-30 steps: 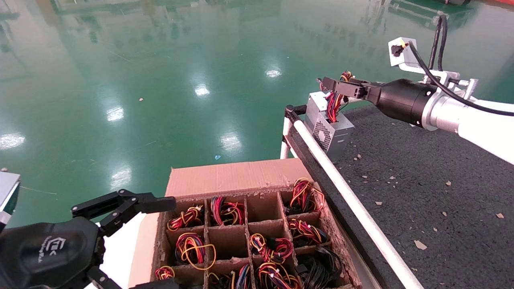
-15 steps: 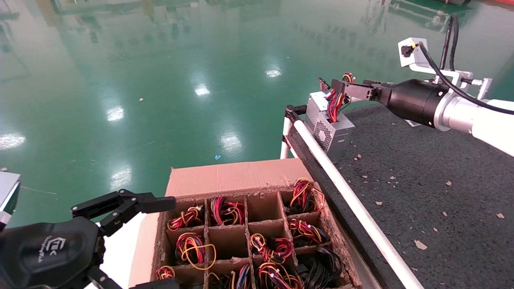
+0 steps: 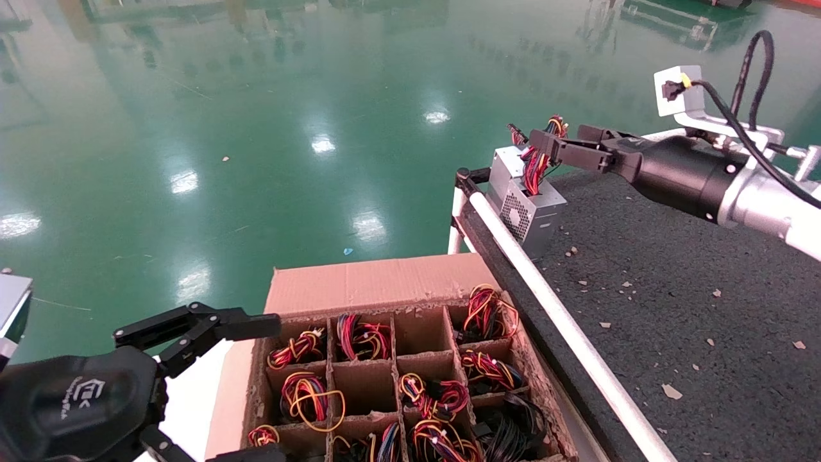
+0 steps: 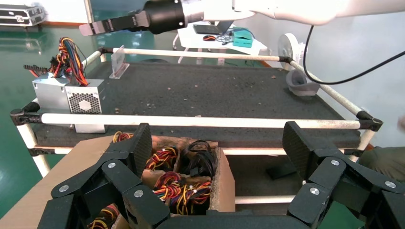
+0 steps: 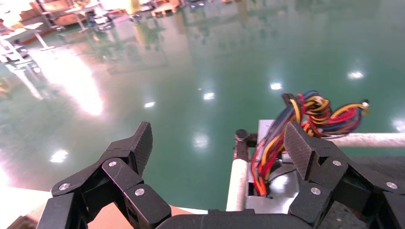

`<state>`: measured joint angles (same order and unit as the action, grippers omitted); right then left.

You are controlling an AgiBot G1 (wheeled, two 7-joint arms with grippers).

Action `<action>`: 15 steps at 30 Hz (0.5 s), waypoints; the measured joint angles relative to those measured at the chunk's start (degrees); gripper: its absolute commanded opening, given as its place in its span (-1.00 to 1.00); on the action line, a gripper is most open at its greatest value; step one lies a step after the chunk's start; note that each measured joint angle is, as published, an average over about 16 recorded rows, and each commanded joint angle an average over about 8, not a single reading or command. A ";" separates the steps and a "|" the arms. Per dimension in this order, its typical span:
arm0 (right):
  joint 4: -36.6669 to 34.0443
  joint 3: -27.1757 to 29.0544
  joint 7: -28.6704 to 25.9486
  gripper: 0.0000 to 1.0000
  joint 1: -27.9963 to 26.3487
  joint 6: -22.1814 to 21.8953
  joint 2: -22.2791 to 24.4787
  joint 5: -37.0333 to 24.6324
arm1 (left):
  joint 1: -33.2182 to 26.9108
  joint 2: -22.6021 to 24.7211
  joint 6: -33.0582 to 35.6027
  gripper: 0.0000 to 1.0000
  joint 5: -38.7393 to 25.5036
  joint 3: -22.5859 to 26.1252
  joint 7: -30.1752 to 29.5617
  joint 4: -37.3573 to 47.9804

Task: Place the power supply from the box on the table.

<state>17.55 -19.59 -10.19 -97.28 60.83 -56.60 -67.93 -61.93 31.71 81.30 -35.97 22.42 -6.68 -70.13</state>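
Two arms of my rig show here, and only the right one is out over the work. The power supply [image 3: 527, 208] stands on the far left corner of the table [image 3: 673, 289], just inside the white rail [image 3: 558, 321], its honeycomb grille facing the box [image 3: 385, 359] and its red, yellow and black wires [image 3: 535, 163] rising from the top. My right gripper [image 3: 551, 142] hangs level just above that bundle; in the right wrist view its two black fingers [image 5: 129, 152] are spread wide with nothing between them, and the wires [image 5: 305, 119] and the silver casing [image 5: 272, 191] sit below and beyond them. From the left wrist view the power supply [image 4: 71, 98] stands upright at the table's corner with the right gripper [image 4: 102, 27] above and clear of it. My left gripper [image 3: 192, 330] is parked high beside the near left edge of the box, its fingers [image 4: 129, 152] apart and empty. The box sits on the floor against the table's side, its long flap folded out toward the green floor [image 3: 256, 128]; most of its square cells hold coiled wire bundles [image 3: 308, 394], while a few cells in the middle columns look bare. Tan crumbs [image 3: 670, 390] dot the dark tabletop.
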 measured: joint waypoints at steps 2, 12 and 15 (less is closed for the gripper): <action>2.44 0.16 -0.02 1.00 1.56 1.08 0.94 1.14 | 0.00 0.00 0.00 1.00 0.00 0.00 0.00 0.00; 14.62 0.93 -0.15 1.00 9.32 6.49 5.63 6.80 | 0.00 0.00 0.00 1.00 0.00 0.00 0.00 0.00; 18.27 1.16 -0.18 1.00 11.65 8.11 7.04 8.50 | 0.00 0.00 0.00 1.00 0.00 0.00 0.00 0.00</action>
<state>35.82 -18.43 -10.37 -85.63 68.94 -49.56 -59.43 -61.93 31.71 81.30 -35.97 22.42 -6.68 -70.13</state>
